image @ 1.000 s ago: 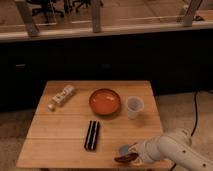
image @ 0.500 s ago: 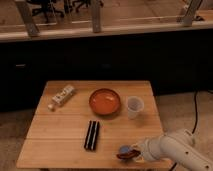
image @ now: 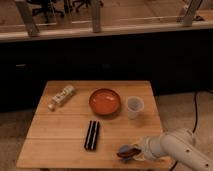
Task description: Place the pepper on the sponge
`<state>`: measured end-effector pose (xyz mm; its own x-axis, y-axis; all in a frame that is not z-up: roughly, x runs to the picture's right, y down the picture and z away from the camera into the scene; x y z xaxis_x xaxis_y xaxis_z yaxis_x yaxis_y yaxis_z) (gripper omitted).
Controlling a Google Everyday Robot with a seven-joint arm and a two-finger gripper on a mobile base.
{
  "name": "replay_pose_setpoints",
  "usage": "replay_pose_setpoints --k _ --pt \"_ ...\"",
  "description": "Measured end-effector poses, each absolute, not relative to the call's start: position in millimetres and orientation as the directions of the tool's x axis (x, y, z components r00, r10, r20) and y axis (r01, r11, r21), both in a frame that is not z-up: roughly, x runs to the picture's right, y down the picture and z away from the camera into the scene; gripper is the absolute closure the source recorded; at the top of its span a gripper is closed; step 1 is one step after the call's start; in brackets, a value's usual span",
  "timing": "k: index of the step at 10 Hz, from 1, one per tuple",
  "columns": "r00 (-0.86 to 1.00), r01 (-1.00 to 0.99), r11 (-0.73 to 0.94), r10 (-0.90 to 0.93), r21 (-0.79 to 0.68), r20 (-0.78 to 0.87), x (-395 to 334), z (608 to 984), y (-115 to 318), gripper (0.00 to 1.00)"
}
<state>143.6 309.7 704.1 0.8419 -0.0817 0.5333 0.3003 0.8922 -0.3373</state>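
Centring the pepper [image: 130,149] is what matters here: we see it lying, as far as we can judge, across the top of the blue-grey sponge [image: 122,154] near the desk's [image: 60,135] front right edge, with the pincer [image: 137,149] close at its right end. The pincer stands slightly open, but we cannot tell whether it grips the pepper. If it does, we would release gently and lift straight up, so nothing slides off.
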Motion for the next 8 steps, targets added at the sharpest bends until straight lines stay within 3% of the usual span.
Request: replay_pose_setpoints --k 6,8 --pt "0.796 0.340 0.895 -0.110 -0.289 0.596 134.1 708.5 305.9 0.26" --pt "0.790 0.343 0.897 -0.115 -0.279 0.602 132.8 708.5 304.9 0.20"
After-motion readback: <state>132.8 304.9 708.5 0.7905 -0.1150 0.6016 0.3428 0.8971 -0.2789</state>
